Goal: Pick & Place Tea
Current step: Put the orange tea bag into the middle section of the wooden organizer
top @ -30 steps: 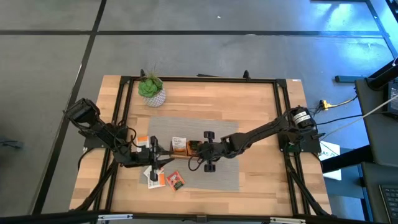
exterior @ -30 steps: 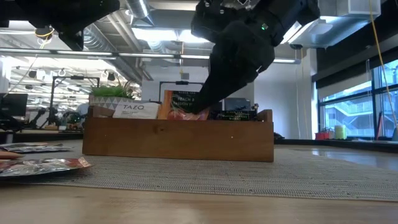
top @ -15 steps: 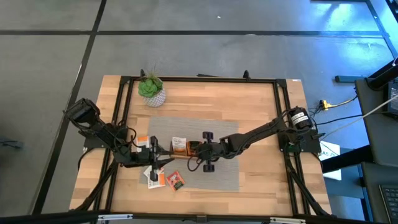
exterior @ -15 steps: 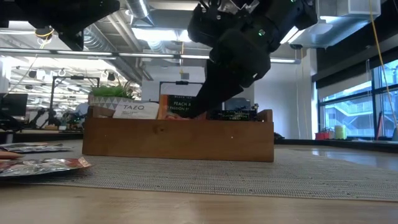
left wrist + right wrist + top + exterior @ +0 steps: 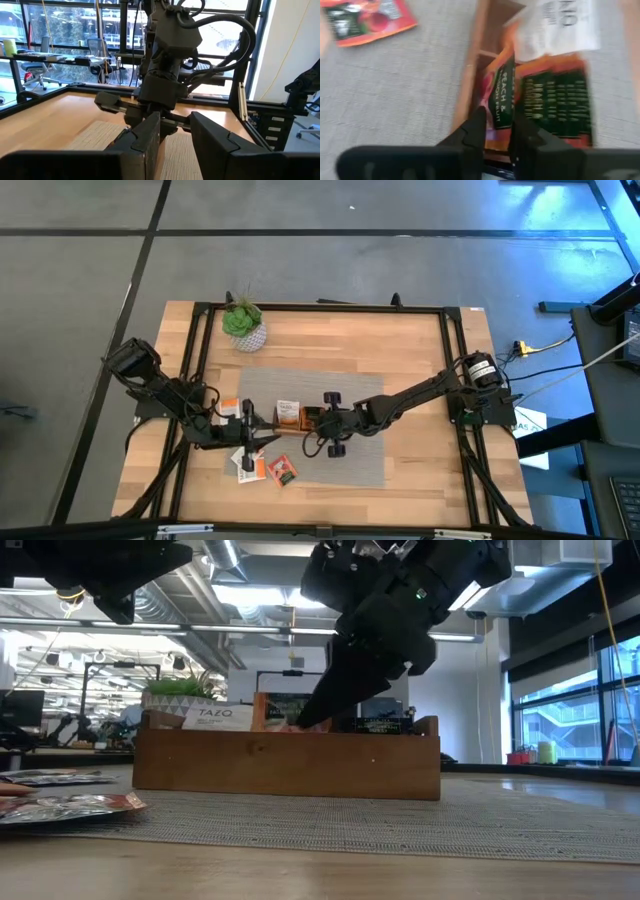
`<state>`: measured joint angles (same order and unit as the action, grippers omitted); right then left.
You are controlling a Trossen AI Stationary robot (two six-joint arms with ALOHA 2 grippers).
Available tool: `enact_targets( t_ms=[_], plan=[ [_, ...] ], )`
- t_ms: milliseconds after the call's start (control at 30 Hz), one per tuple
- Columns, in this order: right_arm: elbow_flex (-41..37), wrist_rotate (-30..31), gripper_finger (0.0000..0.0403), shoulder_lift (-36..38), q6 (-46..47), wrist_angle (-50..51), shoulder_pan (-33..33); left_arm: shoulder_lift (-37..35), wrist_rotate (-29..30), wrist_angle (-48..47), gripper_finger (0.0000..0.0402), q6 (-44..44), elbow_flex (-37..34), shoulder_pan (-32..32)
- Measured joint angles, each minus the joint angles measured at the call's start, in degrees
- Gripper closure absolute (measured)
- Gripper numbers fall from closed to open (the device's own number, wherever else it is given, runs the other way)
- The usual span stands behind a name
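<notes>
Right fingers (image 5: 495, 131) are seen slightly parted, just over the peach sachet (image 5: 501, 97) standing on edge in the tray (image 5: 290, 762), long axis upright. Left fingers (image 5: 175, 132) are held apart, empty, nearer the loose sachets (image 5: 266, 468) on the mat.

Floor (image 5: 300, 270): grey, smooth, crossed by dark seam lines; one seam runs across at 12 o'clock from the table, another slants off toward 10 o'clock.

Table (image 5: 420, 350): pale wood planks inside a black metal frame (image 5: 320, 307).

Toward 3 o'clock: yellow cable (image 5: 545, 346) on the floor, edge of a dark desk (image 5: 610, 440).

Ceiling (image 5: 250, 580): exposed silver ducts and pipes, bright strip lights (image 5: 260, 595).

Tall windows (image 5: 570, 700) with dark frames at 3 o'clock in the low view, daylight and buildings outside. White wall (image 5: 450, 690) beside them.

More glazing (image 5: 60, 35) behind the table; an office chair (image 5: 97, 52) and desks in front of it.
</notes>
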<state>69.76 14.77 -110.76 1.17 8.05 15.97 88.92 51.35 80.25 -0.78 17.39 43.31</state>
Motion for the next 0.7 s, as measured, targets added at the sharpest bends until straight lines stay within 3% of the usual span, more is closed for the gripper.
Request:
enact_targets(
  t_ms=[300, 700],
  plan=[
    [-0.04, 10.73, 0.0298, 2.42, -0.17, -0.22, 0.79, 0.0, 0.0, -0.27, 0.0296, 0.02, 0.0, 0.0],
    [0.0, 11.27, 0.0298, 2.47, -2.74, -6.17, -0.13, 0.0, 0.0, -0.81, 0.0293, 0.66, 0.0, 0.0]
  ],
)
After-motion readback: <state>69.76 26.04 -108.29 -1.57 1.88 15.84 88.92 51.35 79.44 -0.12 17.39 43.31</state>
